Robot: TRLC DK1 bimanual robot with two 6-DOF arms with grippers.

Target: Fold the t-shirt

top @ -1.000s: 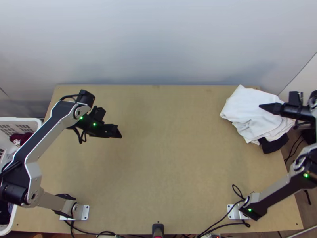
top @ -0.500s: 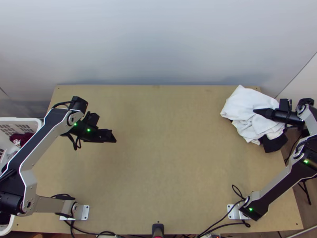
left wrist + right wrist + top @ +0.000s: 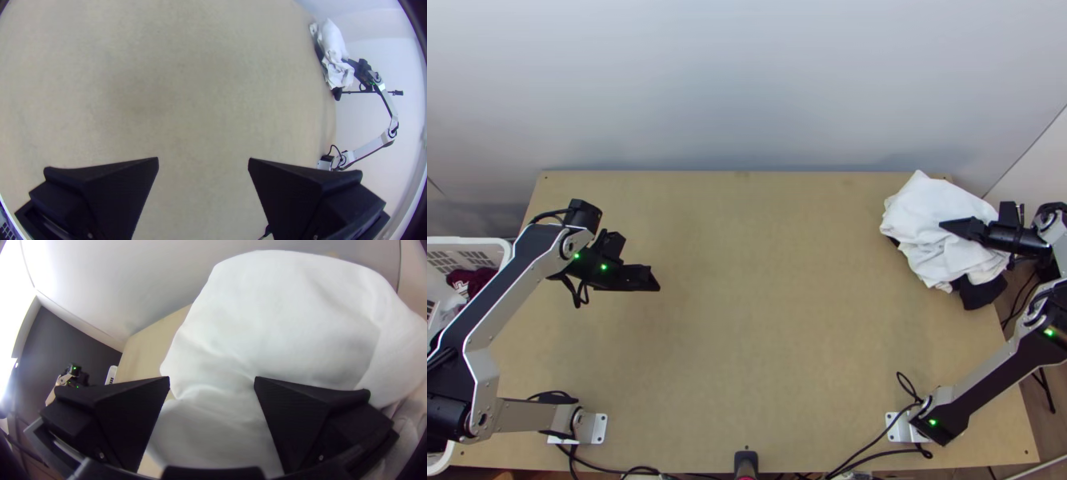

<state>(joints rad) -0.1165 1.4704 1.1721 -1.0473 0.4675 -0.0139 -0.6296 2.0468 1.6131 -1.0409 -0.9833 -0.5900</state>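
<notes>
A bunched white cloth (image 3: 927, 212) lies in a heap at the table's far right corner, with black cloth (image 3: 981, 293) sticking out beneath it. My right gripper (image 3: 945, 225) is over the white heap; in the right wrist view my right gripper (image 3: 212, 382) stands open, white fabric (image 3: 284, 320) showing between and beyond its fingers. My left gripper (image 3: 657, 282) is over the left part of the table, far from the cloth. In the left wrist view my left gripper (image 3: 203, 161) is open above bare wood, and the white cloth (image 3: 333, 44) appears far off.
A white basket (image 3: 505, 250) holding dark red and other clothes stands beyond the table's left edge. The wooden table (image 3: 771, 304) is bare across its middle. Black cables (image 3: 875, 440) run along the near edge, and a pale wall (image 3: 747, 88) rises behind the table.
My left gripper has drawn back a little left and toward the near edge. My right gripper has shifted slightly left and nearer the table's front. The white heap's left side has moved slightly right.
</notes>
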